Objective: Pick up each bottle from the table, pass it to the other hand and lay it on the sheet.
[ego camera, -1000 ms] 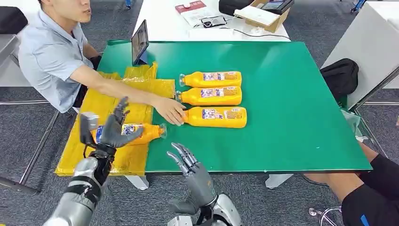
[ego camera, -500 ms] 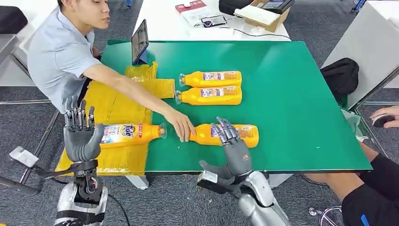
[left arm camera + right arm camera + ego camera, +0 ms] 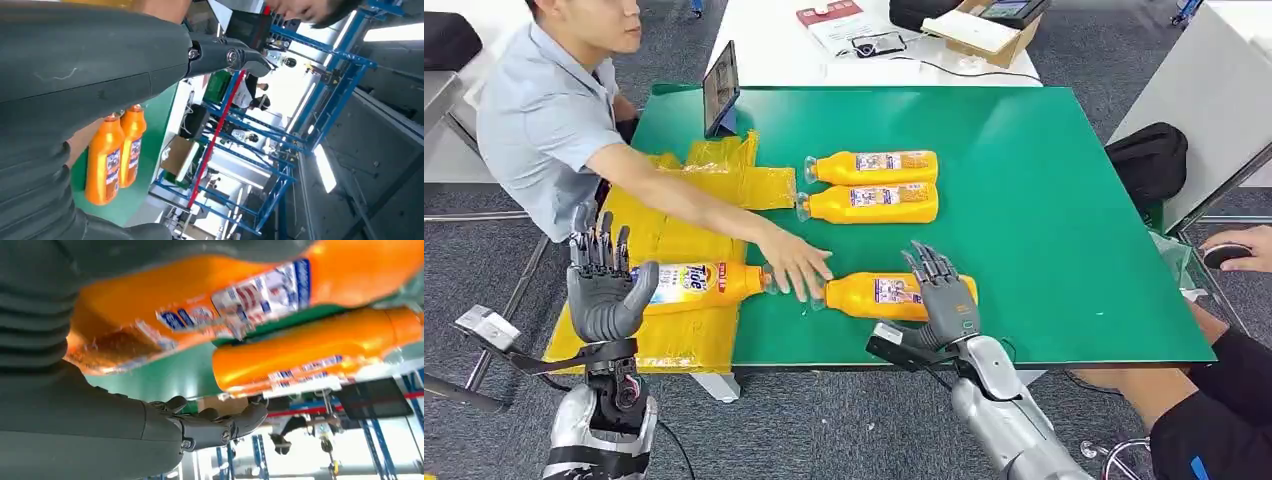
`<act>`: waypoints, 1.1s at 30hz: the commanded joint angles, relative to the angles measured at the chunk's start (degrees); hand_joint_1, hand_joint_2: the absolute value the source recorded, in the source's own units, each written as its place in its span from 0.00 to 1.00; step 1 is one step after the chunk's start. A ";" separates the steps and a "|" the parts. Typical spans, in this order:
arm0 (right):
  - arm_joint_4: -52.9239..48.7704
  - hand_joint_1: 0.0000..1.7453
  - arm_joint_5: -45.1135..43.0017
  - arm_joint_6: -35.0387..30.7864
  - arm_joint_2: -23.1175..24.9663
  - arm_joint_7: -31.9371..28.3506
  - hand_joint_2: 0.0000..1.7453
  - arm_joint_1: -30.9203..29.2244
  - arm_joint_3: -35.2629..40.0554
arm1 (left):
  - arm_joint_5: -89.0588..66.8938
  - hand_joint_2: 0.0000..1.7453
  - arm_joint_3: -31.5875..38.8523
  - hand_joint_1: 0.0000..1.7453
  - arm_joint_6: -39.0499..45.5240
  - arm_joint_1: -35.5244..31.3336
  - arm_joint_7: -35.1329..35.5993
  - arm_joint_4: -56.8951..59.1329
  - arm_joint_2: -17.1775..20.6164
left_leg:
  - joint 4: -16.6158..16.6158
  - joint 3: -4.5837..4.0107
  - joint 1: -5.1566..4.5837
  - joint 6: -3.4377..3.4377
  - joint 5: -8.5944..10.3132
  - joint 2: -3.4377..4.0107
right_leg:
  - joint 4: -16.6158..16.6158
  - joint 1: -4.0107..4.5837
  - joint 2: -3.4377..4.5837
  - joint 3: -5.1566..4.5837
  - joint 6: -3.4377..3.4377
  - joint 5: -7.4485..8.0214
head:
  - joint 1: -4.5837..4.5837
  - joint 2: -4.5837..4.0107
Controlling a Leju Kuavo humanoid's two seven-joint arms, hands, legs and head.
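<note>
On the green bench [image 3: 1044, 230], the nearest bottle [image 3: 879, 296] lies flat with the right robot hand [image 3: 944, 297] spread over its base end, not visibly gripping. A person's hand [image 3: 796, 265] touches its cap. Left of it, the left robot hand [image 3: 604, 285] stands upright, fingers apart and empty, before another bottle [image 3: 699, 283] on the yellow sheet [image 3: 669, 335].

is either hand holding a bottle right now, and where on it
Neither grips one. The right hand is spread over the base end of the nearest bottle, fingers not closed on it. The left hand is raised, fingers apart, holding nothing.
</note>
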 commanded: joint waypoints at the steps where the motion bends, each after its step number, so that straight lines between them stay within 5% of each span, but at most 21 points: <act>1: 9.58 0.00 1.19 0.14 0.56 2.49 0.00 -4.41 0.69 | -0.12 1.00 -0.66 0.00 0.45 -2.06 0.43 3.81 1.15 | -0.02 0.13 0.02 -0.04 -0.05 0.01 | -0.02 0.02 0.01 0.12 -0.07 -0.04 | 0.00 0.00; 4: 10.55 0.00 6.31 -1.99 0.24 9.35 0.00 -5.21 1.13 | -0.46 1.00 -0.43 0.00 0.66 -1.08 0.64 3.15 1.32 | -0.03 0.09 0.00 -0.04 -0.04 0.03 | -0.03 0.00 0.03 0.07 -0.07 -0.03 | 0.00 0.00; 5: 10.84 0.00 8.33 -3.10 -0.02 11.18 1.00 -5.50 1.62 | -0.62 1.00 -0.38 0.00 0.67 -0.75 0.78 2.92 1.32 | -0.03 0.20 0.02 -0.06 -0.08 0.07 | -0.03 0.03 0.07 0.17 -0.10 -0.05 | 0.00 0.00; 13: 11.91 0.00 15.95 3.49 -1.33 20.38 1.00 -7.51 2.73 | -1.19 1.00 0.94 0.00 0.22 1.33 1.73 1.87 1.30 | -0.04 0.07 -0.01 -0.03 -0.04 0.06 | -0.03 -0.01 0.07 0.05 -0.05 -0.02 | 0.00 0.00; 20: 10.75 0.00 17.50 6.80 -1.51 21.86 1.00 -7.49 3.36 | -1.69 1.00 1.02 0.00 -0.38 2.40 2.24 0.74 1.23 | 0.00 0.15 0.02 -0.05 -0.10 0.03 | -0.01 0.03 0.03 0.15 -0.10 -0.08 | 0.00 0.00; 33: 16.12 0.00 8.31 13.94 -0.48 13.50 1.00 -8.03 2.18 | -1.42 1.00 0.62 0.00 -0.82 1.56 2.88 3.43 1.57 | -0.08 0.37 0.06 -0.05 -0.05 -0.09 | -0.12 0.06 -0.10 0.38 -0.11 -0.07 | 0.00 0.00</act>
